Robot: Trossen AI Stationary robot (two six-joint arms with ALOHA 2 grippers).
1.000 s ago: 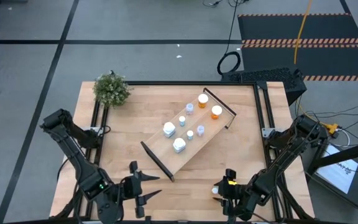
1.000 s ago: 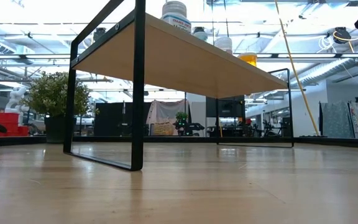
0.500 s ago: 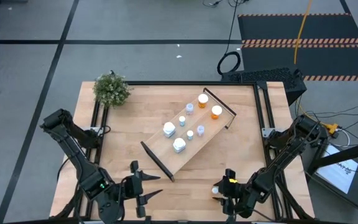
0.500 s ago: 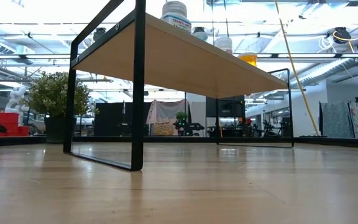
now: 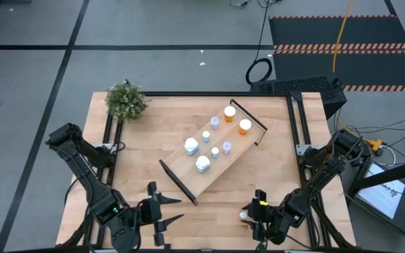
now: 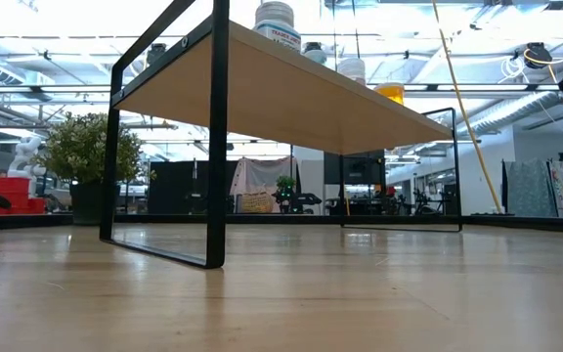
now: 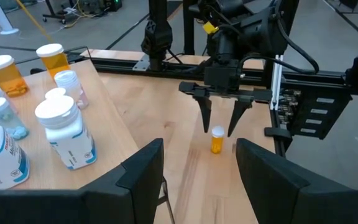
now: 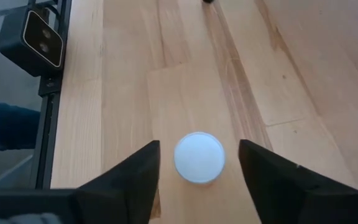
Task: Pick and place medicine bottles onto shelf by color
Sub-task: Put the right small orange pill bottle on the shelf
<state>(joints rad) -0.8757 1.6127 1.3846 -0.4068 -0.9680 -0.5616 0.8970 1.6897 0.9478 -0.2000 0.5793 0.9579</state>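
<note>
A: Where is my right gripper [image 7: 219,128]?

B: Lower right of the high view, fingers spread around an orange bottle [image 7: 217,140] standing on the table [image 5: 273,147].

A: Risk?

B: An off-centre close could tip it. Left gripper [image 5: 162,212], spread, waits lower left.

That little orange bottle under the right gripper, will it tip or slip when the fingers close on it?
The orange bottle stands upright on the table, small and narrow, so an off-centre touch would probably tip it, and being round it would then likely roll. The right gripper is open and straddles it. The smooth white cap may slip; gripping the body seems safer.
</note>
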